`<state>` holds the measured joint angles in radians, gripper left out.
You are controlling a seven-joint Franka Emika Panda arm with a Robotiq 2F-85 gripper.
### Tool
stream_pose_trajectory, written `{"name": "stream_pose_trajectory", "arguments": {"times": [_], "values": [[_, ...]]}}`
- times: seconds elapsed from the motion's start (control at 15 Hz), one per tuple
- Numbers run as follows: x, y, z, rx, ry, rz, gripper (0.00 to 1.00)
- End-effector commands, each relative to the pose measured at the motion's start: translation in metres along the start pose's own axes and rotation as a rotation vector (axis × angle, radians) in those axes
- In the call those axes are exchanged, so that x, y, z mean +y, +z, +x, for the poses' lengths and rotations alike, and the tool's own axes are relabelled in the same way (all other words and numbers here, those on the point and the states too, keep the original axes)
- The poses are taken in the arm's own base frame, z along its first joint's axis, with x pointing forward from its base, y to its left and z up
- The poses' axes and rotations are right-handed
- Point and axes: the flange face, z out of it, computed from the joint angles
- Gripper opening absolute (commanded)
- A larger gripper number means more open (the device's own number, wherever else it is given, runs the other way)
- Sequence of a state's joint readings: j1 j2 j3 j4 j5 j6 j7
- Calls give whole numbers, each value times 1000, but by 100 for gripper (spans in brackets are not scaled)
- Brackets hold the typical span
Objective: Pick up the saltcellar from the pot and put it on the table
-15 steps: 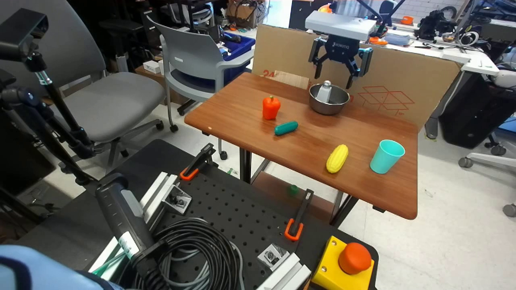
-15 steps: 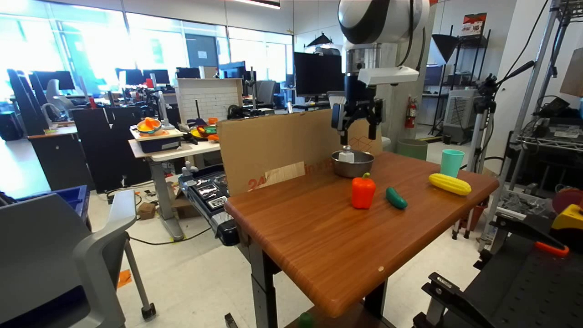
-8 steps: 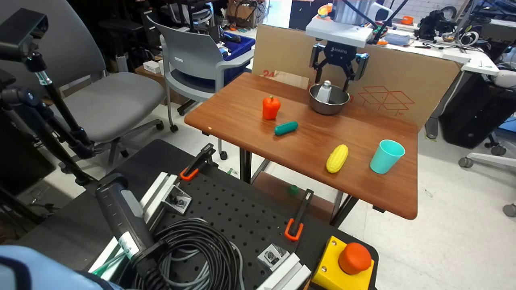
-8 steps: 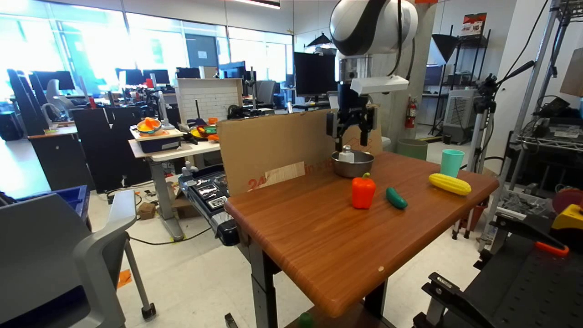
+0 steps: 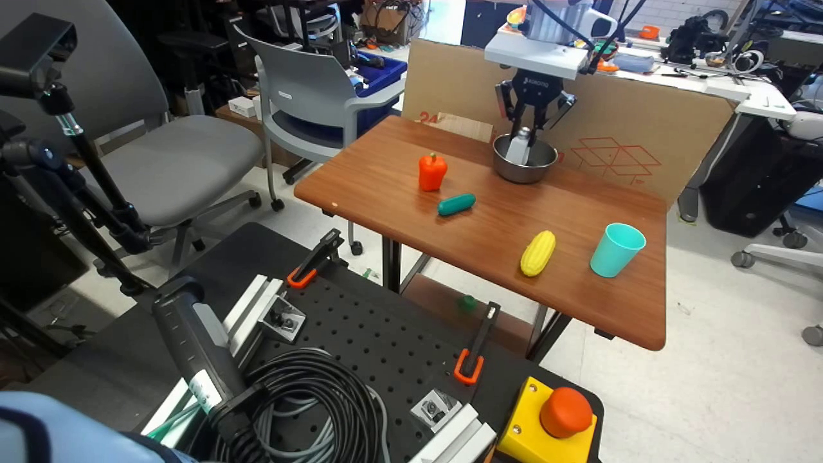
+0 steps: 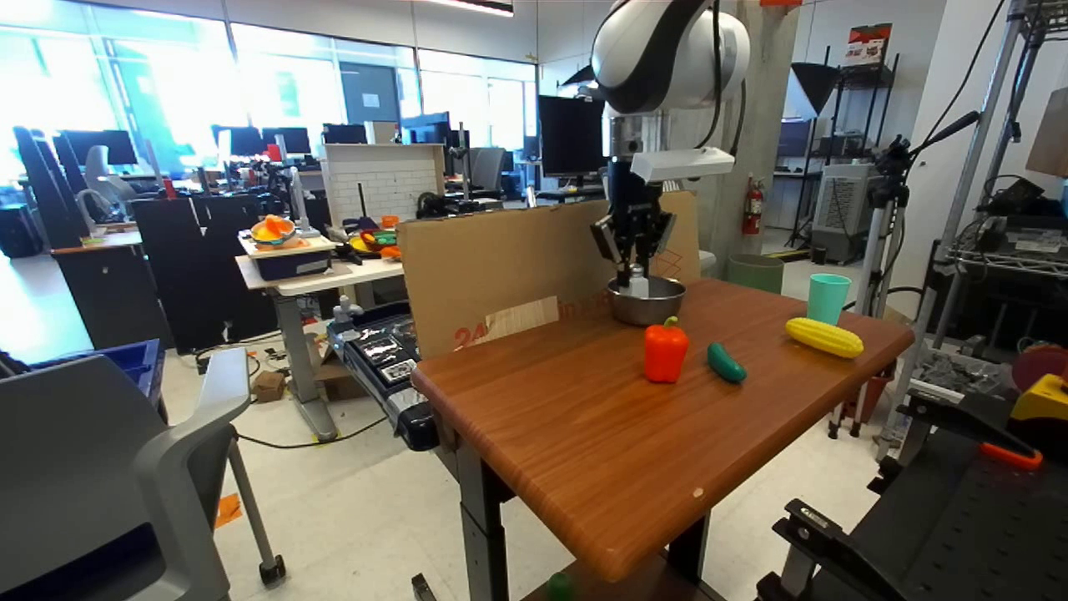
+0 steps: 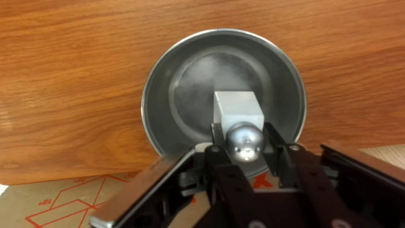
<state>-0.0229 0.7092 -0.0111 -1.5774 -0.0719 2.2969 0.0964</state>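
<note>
The saltcellar [image 7: 240,109] is a whitish block-shaped shaker with a shiny metal dome cap. It is inside the round silver pot [image 7: 199,82], leaning slightly in an exterior view [image 5: 517,152]. My gripper [image 7: 243,131] points down over the pot, one black finger on each side of the shaker just below the cap, shut on it. Whether its base rests on the pot's floor I cannot tell. In both exterior views the fingers reach down to the pot's rim. Beneath the pot is the brown wooden table [image 5: 488,212].
On the table are a red-orange pepper [image 5: 433,172], a green oblong piece [image 5: 456,204], a yellow oblong piece [image 5: 537,253] and a teal cup [image 5: 617,251]. A cardboard sheet [image 5: 617,128] stands upright along the edge close behind the pot.
My gripper has come down toward the pot and its fingers have closed from wide apart onto the saltcellar. The shaker has shifted very slightly; the pot has stayed put.
</note>
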Motion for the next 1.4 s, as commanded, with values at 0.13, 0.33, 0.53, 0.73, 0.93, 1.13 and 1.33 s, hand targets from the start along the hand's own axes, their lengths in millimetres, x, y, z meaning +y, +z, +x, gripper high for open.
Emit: {"name": "stream_pose_trajectory", "arguments": {"times": [0.13,0.33,0.53,0.73,0.93,1.13,1.33], "values": [[-9,-65,5,40,-44,50,8],[-28,-131,-7,48,-119,89,8],[-63,-178,-36,9,-262,174,8],[-100,-200,-78,-68,-383,254,8],[-129,-195,-133,-104,-497,244,8],[-143,-176,-181,-125,-594,206,8],[-140,-153,-222,-131,-653,186,8]]}}
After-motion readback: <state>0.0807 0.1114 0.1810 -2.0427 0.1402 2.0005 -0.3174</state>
